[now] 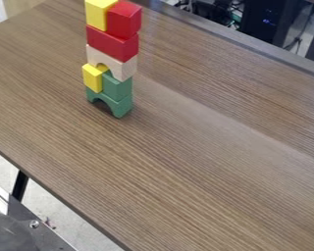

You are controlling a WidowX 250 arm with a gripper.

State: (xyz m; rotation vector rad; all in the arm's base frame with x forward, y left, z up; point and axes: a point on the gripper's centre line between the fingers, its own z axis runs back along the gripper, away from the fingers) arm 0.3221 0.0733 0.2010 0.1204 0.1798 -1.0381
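Tower of blocks (112, 58) noted standing on the wood-grained table (179, 162), toward the upper left of the camera view. The base is formed by a green arch (124, 106), opening down. On it are set a yellow block (91, 78) and a green block (117, 87), side by side. A pale arch (125, 71) is carried above these, then a long red block (114, 44). The top is made up of a tall yellow block (96, 14) and a red block (125, 22), set together.

Gripper: whether it is spread wide, drawn narrow or closed on something cannot be told.

Handling, as judged: painted wood is suggested; pieces likely light, stiff, hard to damage, perhaps slightly slick on the flat faces. The stack itself is the fragile part. No fastening is seen between layers, so a sideways nudge high up could bring down the lot.

Hold: the upper pair is best taken from above, one block at a time, by opposite upright faces, with the neighbour left unpressed. The long red block is better pinched across its narrow width, near mid-length, once uncovered. For the arches, an even squeeze across front and back is advised; a straight, slow lift is favoured throughout.
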